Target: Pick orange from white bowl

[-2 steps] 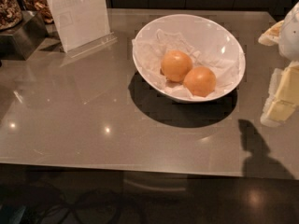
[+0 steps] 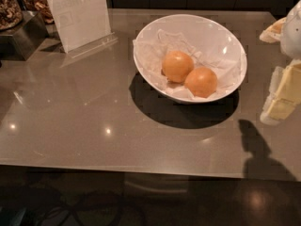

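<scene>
Almost nothing has changed since a moment ago. At the far left corner of the bench the nut jar and, just right of it, the sign stand as they did. The bowl sits where it was, toward the far edge and right of the middle, with both fruits lying in its paper lining. The twin with the paler top is on the left. The orange, deeper in colour, touches it on the right, nearer the front rim (neither has rolled).

The gripper hangs at the right edge of the bench, beside the bowl and apart from it. It is at the same height as before, and its shadow falls on the bench near the front right corner. It is released and carries nothing.

For the task, I judge the approach has barely begun. The gripper has yet to travel left over the rim and come down on the orange without nudging the twin.
</scene>
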